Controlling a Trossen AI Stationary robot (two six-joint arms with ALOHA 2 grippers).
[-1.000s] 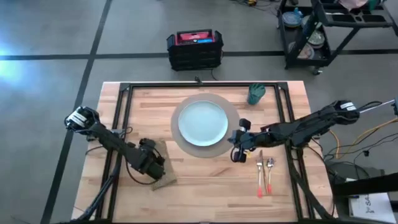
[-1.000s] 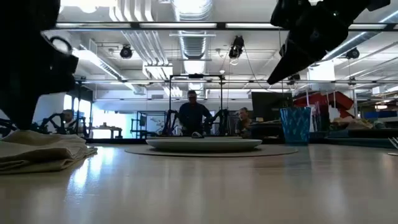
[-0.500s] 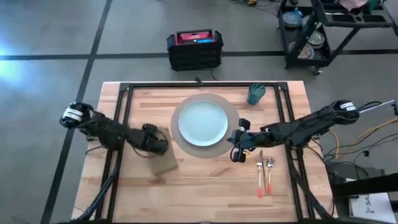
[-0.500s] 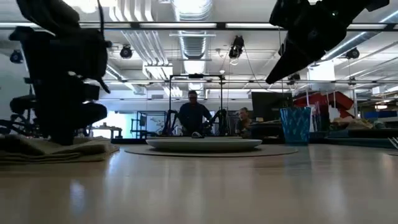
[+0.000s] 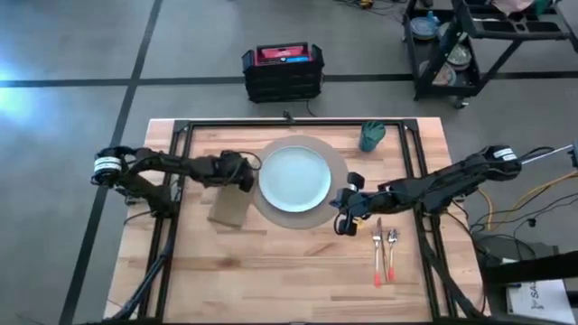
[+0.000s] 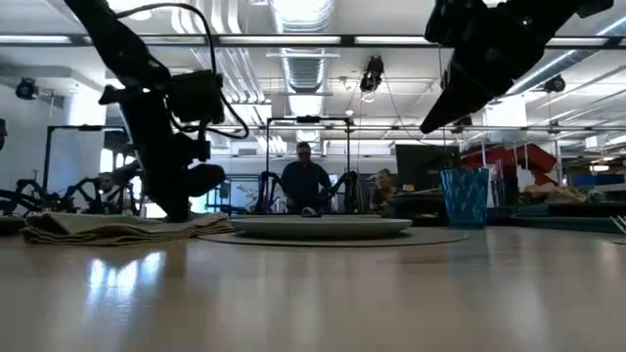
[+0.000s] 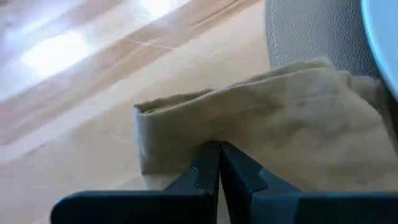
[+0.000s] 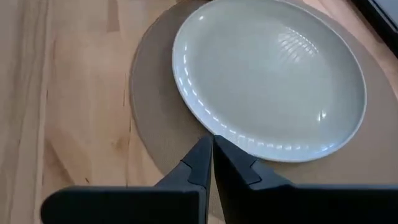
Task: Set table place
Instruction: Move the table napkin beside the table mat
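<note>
- Butcher-block table under workshop lights, people standing beyond its far edge: round tan mat and pale plate sit centre, teal cup far right, fork and spoon near right.
- Risk: the brown napkin, just left of the mat, may bunch or ride onto it if dragged further right.
- Left gripper pinches the napkin's edge, fingers closed on the cloth.
- Right gripper hovers closed and empty at the mat's right rim.
</note>
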